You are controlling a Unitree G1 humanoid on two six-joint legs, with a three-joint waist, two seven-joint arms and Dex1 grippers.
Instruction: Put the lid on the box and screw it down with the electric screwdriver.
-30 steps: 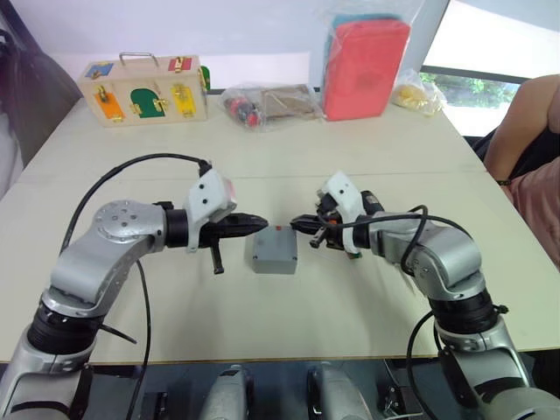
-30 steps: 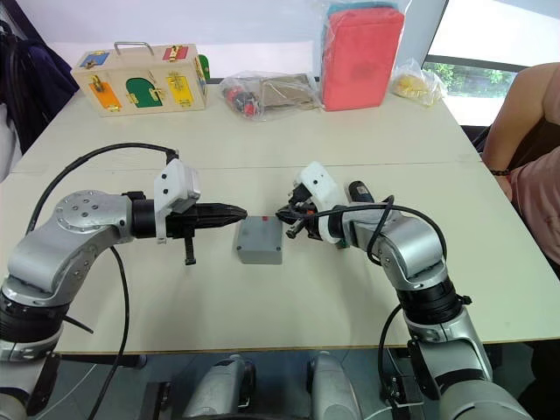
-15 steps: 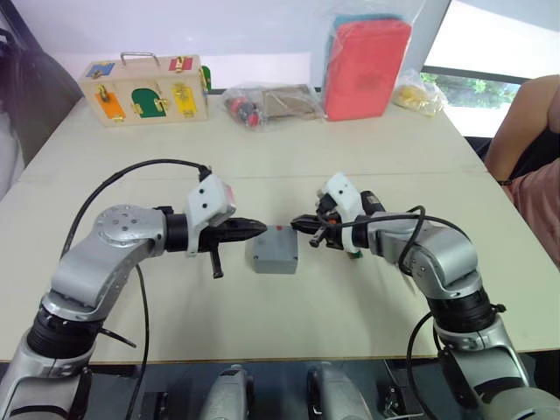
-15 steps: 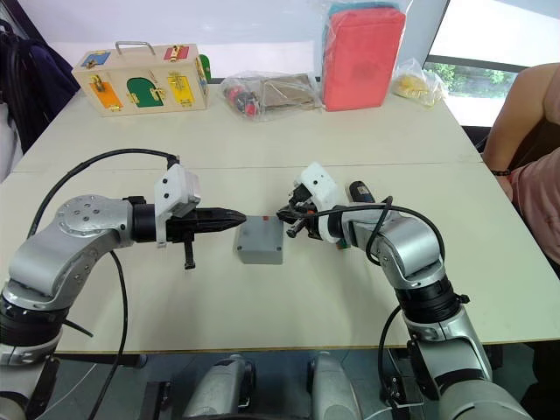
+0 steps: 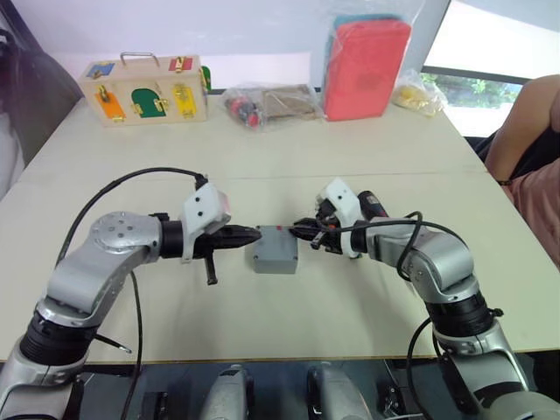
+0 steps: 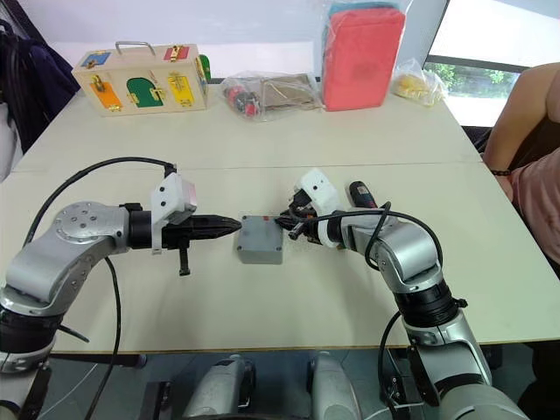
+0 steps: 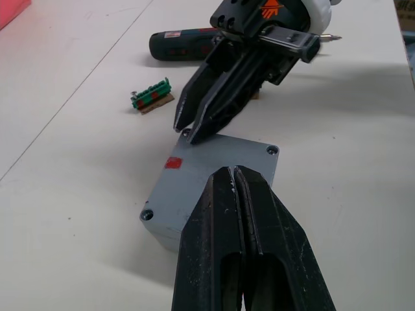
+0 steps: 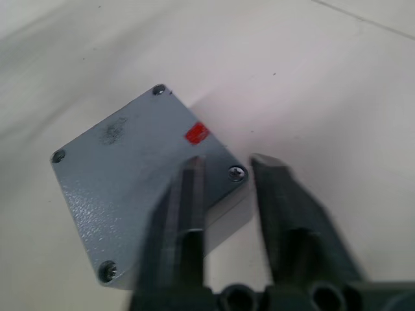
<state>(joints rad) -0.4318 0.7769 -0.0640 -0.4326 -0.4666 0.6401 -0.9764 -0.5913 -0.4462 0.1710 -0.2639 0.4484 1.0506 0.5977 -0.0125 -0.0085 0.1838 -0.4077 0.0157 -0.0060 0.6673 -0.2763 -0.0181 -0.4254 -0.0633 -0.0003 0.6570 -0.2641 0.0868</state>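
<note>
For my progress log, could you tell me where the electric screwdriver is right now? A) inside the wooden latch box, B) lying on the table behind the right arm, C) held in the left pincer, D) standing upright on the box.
B: the electric screwdriver lies flat on the table just beyond the right pincer, which grips nothing.

Hidden, cropped and unclear parts

The lid (image 7: 214, 170) covers the box (image 5: 274, 260), so its inside is unseen. The electric screwdriver (image 7: 185, 45) lies partly behind the right gripper (image 7: 194, 133). The person (image 5: 528, 166) at the far right is cut by the frame edge. Contents of the clear bags (image 6: 269, 92) at the far side are perhaps small parts, too small to tell.
</note>
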